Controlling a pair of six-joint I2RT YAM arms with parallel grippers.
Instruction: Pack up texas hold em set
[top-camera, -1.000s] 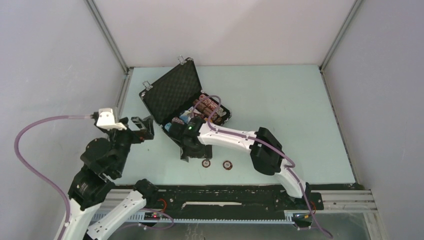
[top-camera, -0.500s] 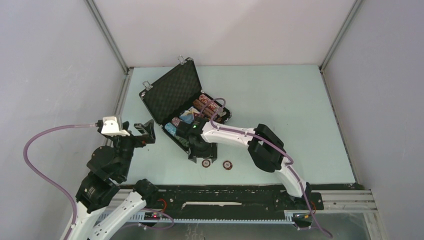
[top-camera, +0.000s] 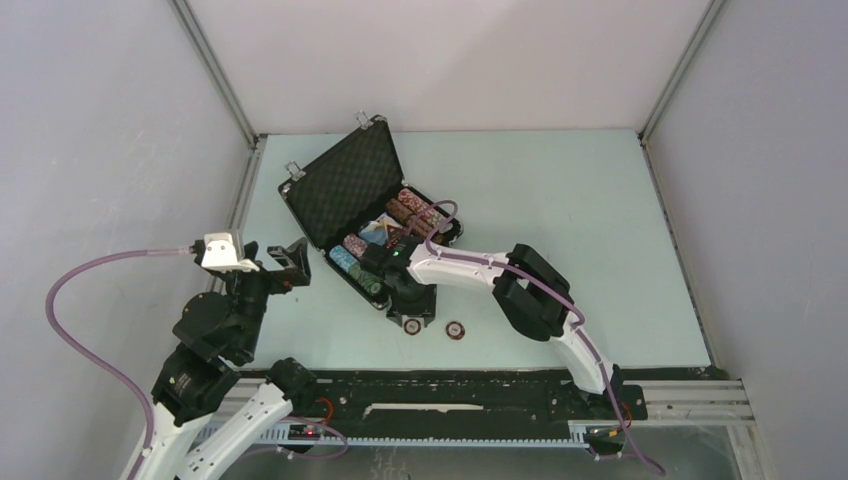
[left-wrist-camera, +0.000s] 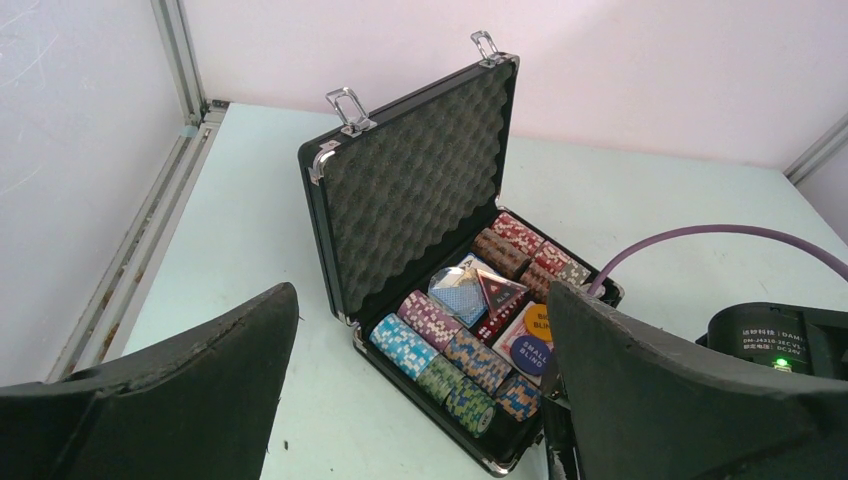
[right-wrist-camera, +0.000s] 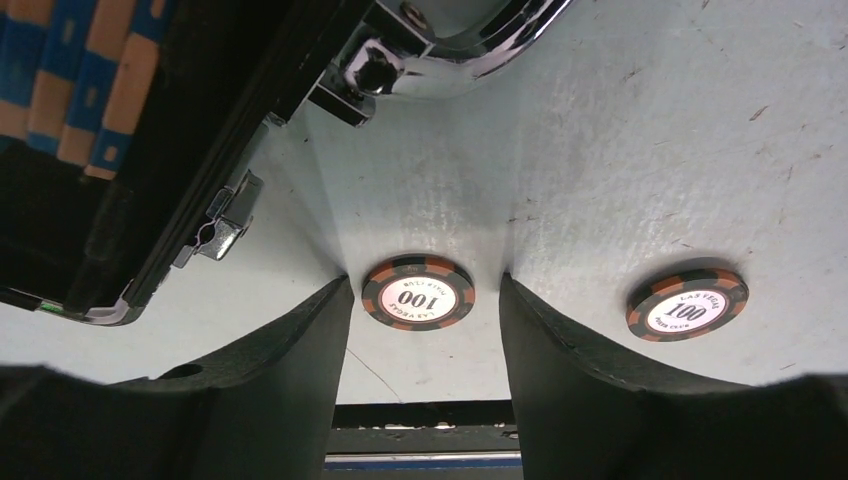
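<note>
Looking down from the top view, the open briefcase (top-camera: 345, 185) sits left of centre on the table (top-camera: 560, 200), with the right gripper (top-camera: 411, 318) at its near corner and the left gripper (top-camera: 293, 262) well apart.

Left wrist: fingers spread fully, holding nothing.

Right wrist: fingers partly open, flanking a 100 chip (right-wrist-camera: 418, 292) without clamping it. A second chip (right-wrist-camera: 687, 300) lies outside them.

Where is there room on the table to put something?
The table's right side, from the case to the wall, is bare. So is the strip behind the case. Crowded: by the two chips and the right hand.
</note>
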